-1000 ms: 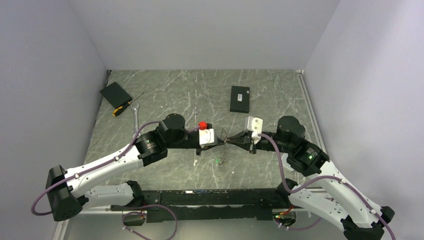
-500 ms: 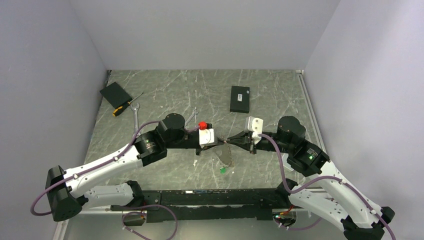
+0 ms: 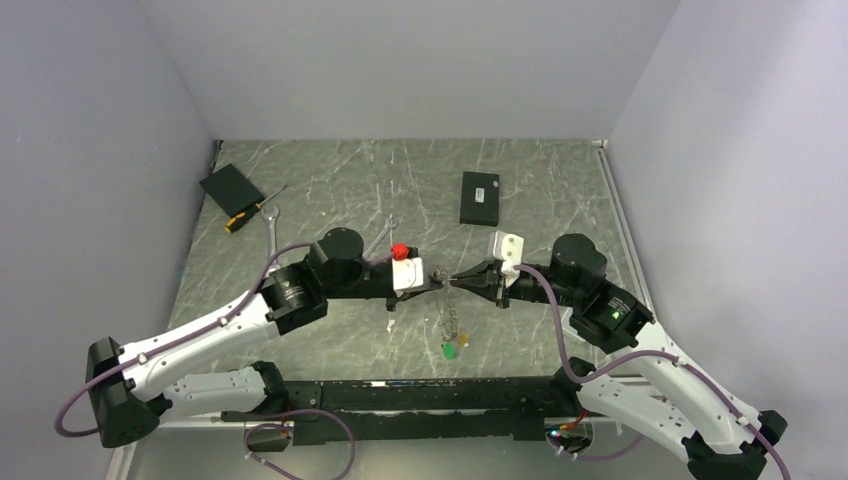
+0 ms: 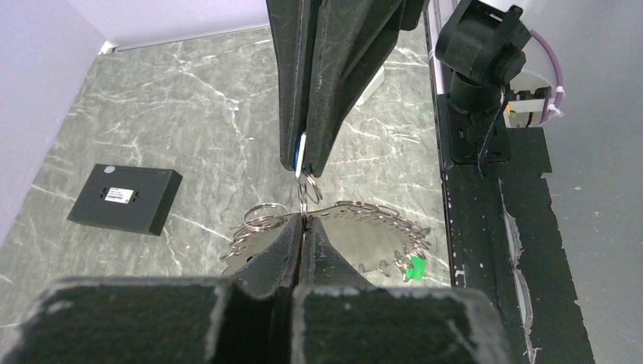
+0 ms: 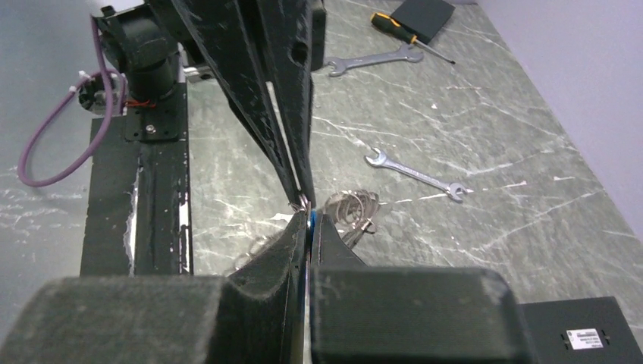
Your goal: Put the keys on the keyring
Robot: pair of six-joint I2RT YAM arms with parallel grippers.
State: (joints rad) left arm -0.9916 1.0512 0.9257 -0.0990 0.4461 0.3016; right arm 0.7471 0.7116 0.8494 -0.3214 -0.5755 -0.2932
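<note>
Clock read from tip meeting point, top view.
- 9 o'clock: left gripper [image 3: 438, 283] and left arm [image 3: 300, 295] block.
- 3 o'clock: right gripper [image 3: 460, 279] and right arm [image 3: 590, 290] block.
- Left pinches keyring [image 3: 455, 312], right pinches blue key [image 4: 299, 157]. Tips almost touching, no passage between.
- 6 o'clock: keyring hangs, keys [image 3: 449, 350] at lower end, base rail [image 3: 400, 395] beyond.
- 12–1: black box [image 3: 479, 197], open table [image 3: 560, 180] before it.
- 11: wrench [image 3: 380, 237] near.
- 10, far corner: second wrench [image 3: 272, 235], screwdriver [image 3: 255, 210], black pad [image 3: 231, 186].
- 2: open table to wall [image 3: 700, 150].

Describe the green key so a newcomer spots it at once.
In the top view, the left end effector and right end effector meet over the table. A silver cluster trails from there toward its near edge; the green key ends it, the only green-headed piece.
</note>
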